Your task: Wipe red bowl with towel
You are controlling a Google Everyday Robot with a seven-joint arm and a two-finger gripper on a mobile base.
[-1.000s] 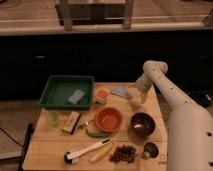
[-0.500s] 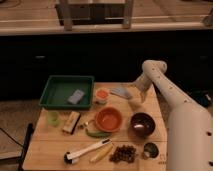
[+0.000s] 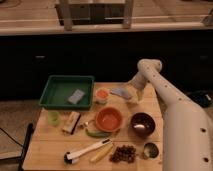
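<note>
The light wooden tabletop (image 3: 50, 145) carries everything, and the white robot arm (image 3: 175, 115) reaches over its right side from the lower right corner. The gripper (image 3: 134, 96) hangs at the far right part of the tabletop, its fingers spread wide and pointing down, with nothing between them.

Well to the left of the fingers sits the rectangular green plastic tray (image 3: 56, 97), holding a small thick grey-blue block (image 3: 76, 96). In front of the fingers and to their left stands the red bowl (image 3: 108, 119), wide, shallow and glossy orange-red, near the middle of the tabletop. Directly in front of the fingers sits a dark brown round bowl (image 3: 142, 124).

The towel (image 3: 122, 93), a thin flat grey-blue cloth, lies just beside the fingers on their left; whether they touch it cannot be told. Further left of the towel stands a small pale cup with orange contents (image 3: 102, 94).

Far in front lie a white-handled brush with a dark head (image 3: 86, 150) and a heap of small dark pieces (image 3: 123, 153). A small pale green cup (image 3: 53, 118) stands far left, below the tray.
</note>
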